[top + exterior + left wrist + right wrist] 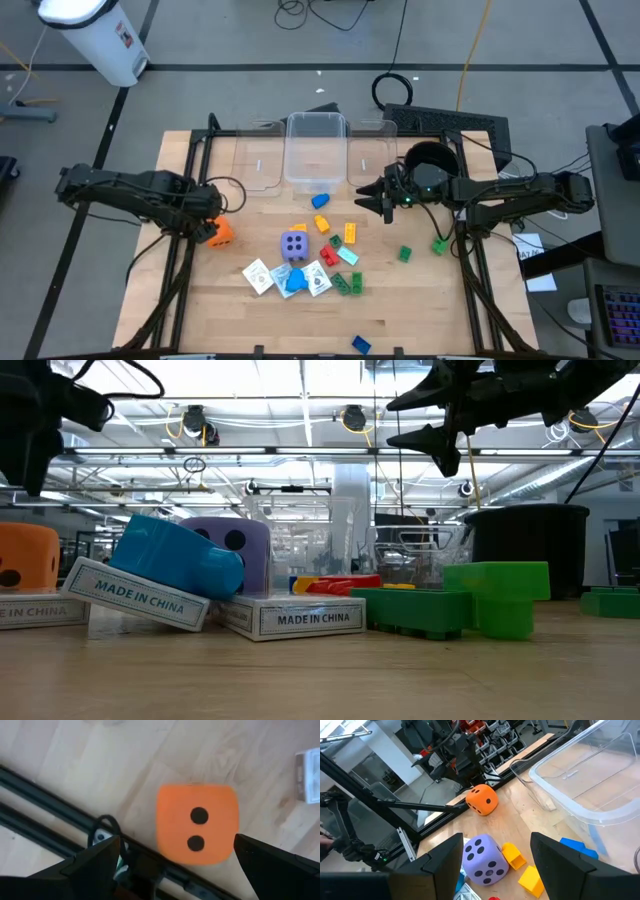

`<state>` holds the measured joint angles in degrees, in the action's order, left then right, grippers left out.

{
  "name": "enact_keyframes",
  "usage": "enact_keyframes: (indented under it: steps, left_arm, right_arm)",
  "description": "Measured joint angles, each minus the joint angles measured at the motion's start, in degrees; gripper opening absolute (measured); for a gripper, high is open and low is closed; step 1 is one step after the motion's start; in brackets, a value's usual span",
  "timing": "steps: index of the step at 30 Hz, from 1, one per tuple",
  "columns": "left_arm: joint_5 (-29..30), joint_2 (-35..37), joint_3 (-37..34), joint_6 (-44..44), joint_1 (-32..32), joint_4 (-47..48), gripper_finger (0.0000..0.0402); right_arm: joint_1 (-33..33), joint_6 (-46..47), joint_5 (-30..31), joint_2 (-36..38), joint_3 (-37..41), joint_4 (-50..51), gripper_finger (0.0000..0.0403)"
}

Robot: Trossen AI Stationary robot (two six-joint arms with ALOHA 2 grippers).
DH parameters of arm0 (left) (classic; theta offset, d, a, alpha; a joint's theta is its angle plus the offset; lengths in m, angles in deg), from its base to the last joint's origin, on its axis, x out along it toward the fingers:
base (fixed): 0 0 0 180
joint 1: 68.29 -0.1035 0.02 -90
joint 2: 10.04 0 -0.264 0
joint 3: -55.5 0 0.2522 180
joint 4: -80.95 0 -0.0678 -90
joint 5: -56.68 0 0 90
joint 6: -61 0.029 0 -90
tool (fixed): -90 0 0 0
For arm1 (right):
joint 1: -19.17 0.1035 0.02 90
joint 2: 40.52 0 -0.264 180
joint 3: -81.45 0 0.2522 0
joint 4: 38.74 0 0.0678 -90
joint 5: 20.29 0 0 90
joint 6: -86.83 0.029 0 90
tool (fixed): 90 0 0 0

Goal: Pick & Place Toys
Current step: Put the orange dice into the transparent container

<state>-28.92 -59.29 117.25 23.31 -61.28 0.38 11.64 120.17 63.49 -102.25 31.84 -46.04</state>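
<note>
An orange foam die (197,825) rests on the wood table near its left edge, two dots up. My left gripper (176,839) hangs open above it, pointing down, one finger on either side and clear of it; the low view shows it (40,420) well above the die (25,565). Mid-table lie a purple die (293,245), white card boxes (258,275), a blue piece (295,280) leaning on them, and several coloured bricks (350,233). My right gripper (385,200) is held level and open above the table's far right part, with nothing between its fingers.
Clear plastic bins (315,150) stand at the table's far edge, and a blue brick (320,200) lies just in front of them. A black pot (430,160) stands at the far right. Green bricks (405,254) lie to the right, and a blue brick (361,345) near the front edge.
</note>
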Motion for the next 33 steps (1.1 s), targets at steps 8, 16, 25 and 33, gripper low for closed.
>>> enact_keyframes:
  steps: [8, 16, 25, 33]
  left_arm:
    - [1.0, -1.8, -1.3, 3.0, 0.3, -4.0, 0.0393]
    - [2.6, -2.1, -1.7, 4.3, 0.3, -4.3, 0.0393]
    - [2.7, -2.1, -1.7, 4.1, 0.3, -4.8, 0.0393]
    - [2.0, -4.3, -1.8, 5.8, 0.3, -5.0, 0.0393]
  right_arm:
    - [0.0, 0.0, 0.1, 0.0, 0.0, 0.0, 0.0226]
    - [0.0, 0.0, 0.1, 0.0, 0.0, 0.4, 0.0226]
    - [0.0, 0.0, 0.2, 0.0, 0.0, 0.4, 0.0226]
    - [0.0, -0.9, 0.2, 0.0, 0.0, 0.3, 0.0226]
